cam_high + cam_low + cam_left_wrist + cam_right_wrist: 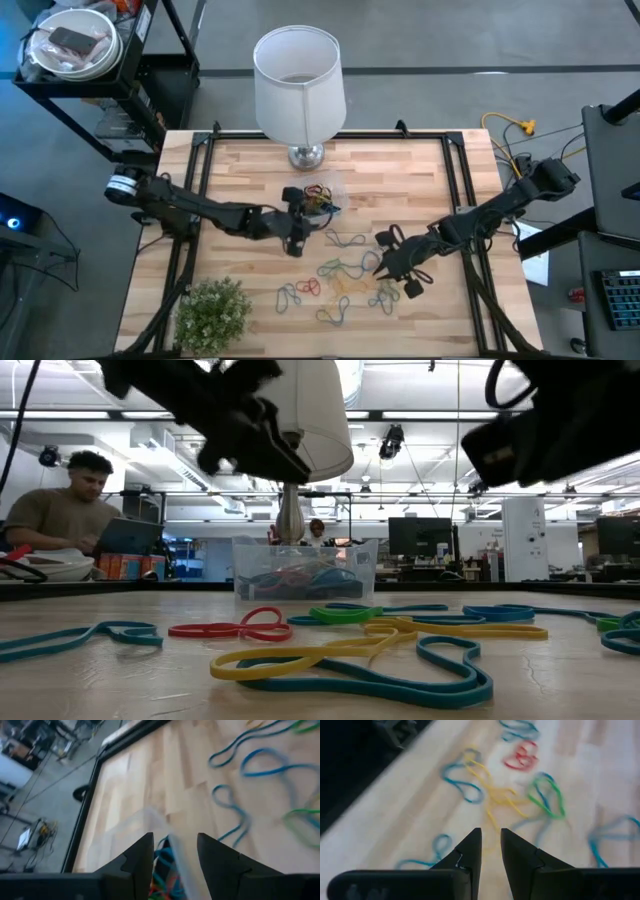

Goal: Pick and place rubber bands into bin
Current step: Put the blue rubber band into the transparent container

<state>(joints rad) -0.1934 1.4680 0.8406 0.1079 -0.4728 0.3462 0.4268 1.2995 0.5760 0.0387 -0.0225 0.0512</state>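
Note:
The bin (pixel 322 200), a small see-through tub, stands on the table in front of the lamp and holds a heap of rubber bands (pixel 300 578). Several more rubber bands (pixel 340 280) in blue, green, yellow and red lie loose on the wood near the table's middle. My left gripper (pixel 303 222) hovers open at the bin's left side. In the left wrist view the bin's clear rim (pixel 170 842) shows between its fingers (pixel 175 840). My right gripper (pixel 385 263) hangs just above the loose bands at their right. Its fingers (pixel 490 836) stand a narrow gap apart with nothing between them.
A white lamp (pixel 298 85) stands at the table's far edge behind the bin. A small green plant (pixel 213 312) sits at the near left corner. Black rails (pixel 195 200) run along the table's sides. In the low view a person (pixel 60 510) sits beyond the table.

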